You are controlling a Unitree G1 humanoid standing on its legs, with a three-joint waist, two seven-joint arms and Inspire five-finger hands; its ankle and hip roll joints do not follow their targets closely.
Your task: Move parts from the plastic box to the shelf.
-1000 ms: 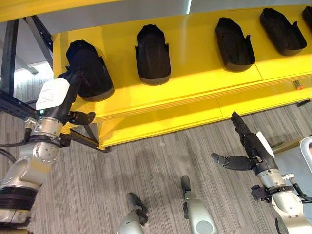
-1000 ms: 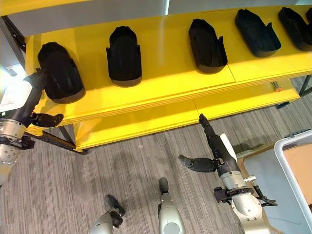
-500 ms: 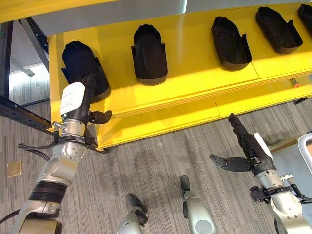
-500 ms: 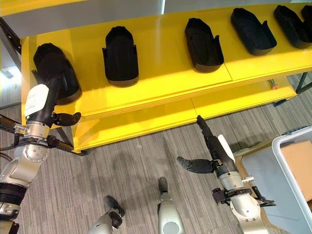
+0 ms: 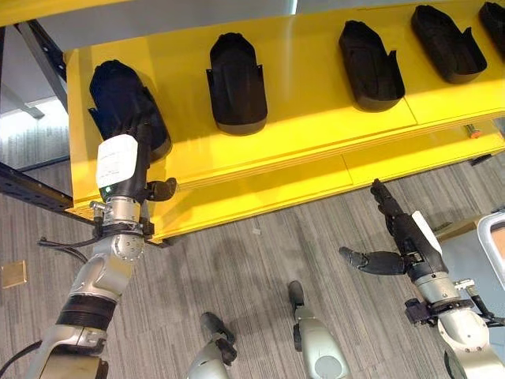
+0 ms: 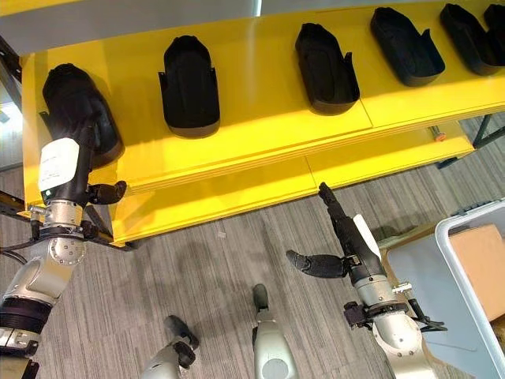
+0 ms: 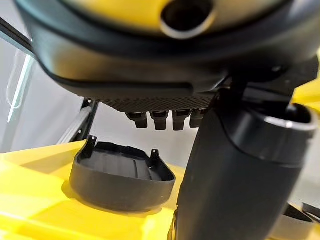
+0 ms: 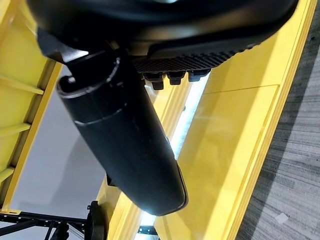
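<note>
The leftmost black part [image 5: 122, 95] lies on the yellow shelf [image 5: 308, 130], and the left wrist view shows that part [image 7: 120, 177] resting flat on the yellow board. My left hand [image 5: 118, 162] is open just in front of its near end. Its straight fingers reach up to the part and its thumb [image 5: 162, 188] sticks out to the side, with nothing in the grip. I cannot tell whether the fingers touch the part. More black parts [image 5: 235, 83] [image 5: 369, 65] [image 5: 447, 33] lie in a row along the shelf. My right hand [image 5: 404, 235] hangs open and empty over the carpet.
The pale plastic box [image 6: 456, 241] stands on the floor at the far right with something brown inside it. A lower yellow board [image 6: 237, 189] juts out under the shelf, and a dark metal frame [image 5: 31, 185] runs along its left end. Grey carpet [image 5: 260, 260] lies between my arms.
The view has shifted slightly. My left hand moved from the left side of the leftmost part to a spot in front of its near end. My right hand stayed still.
</note>
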